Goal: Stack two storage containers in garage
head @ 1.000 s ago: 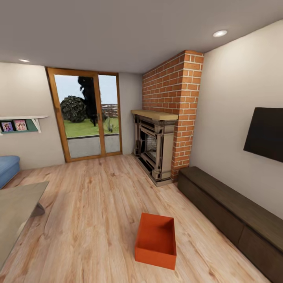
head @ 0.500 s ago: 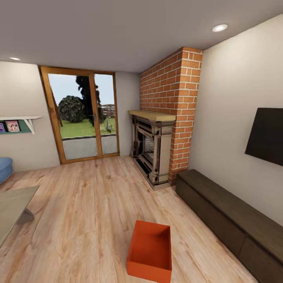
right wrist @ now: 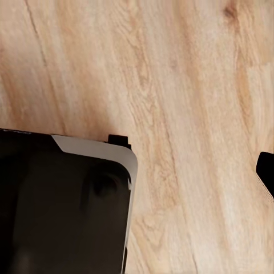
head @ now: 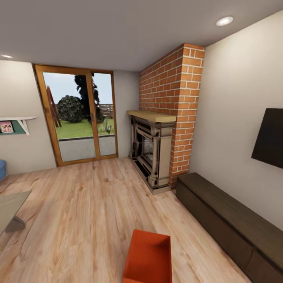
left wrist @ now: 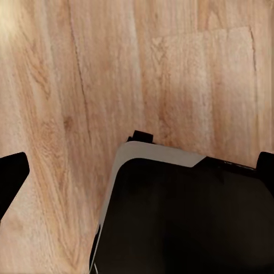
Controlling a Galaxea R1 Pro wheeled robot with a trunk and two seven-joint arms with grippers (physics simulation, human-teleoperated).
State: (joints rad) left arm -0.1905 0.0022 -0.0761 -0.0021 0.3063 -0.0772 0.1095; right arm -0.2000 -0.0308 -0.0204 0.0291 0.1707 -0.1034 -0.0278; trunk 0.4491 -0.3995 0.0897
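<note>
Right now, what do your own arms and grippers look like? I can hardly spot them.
Only the tips are on camera. The left gripper has plain matte black fingertips, blunt and angular, one at each side of its wrist view. The right gripper has a matching black fingertip. I can make out no cables, markings or colour accents on them.

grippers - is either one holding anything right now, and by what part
Nothing is held. Both wrist views show only bare wood floor and part of my own dark base between the spread fingertips. The one storage container in sight sits untouched on the floor ahead.
</note>
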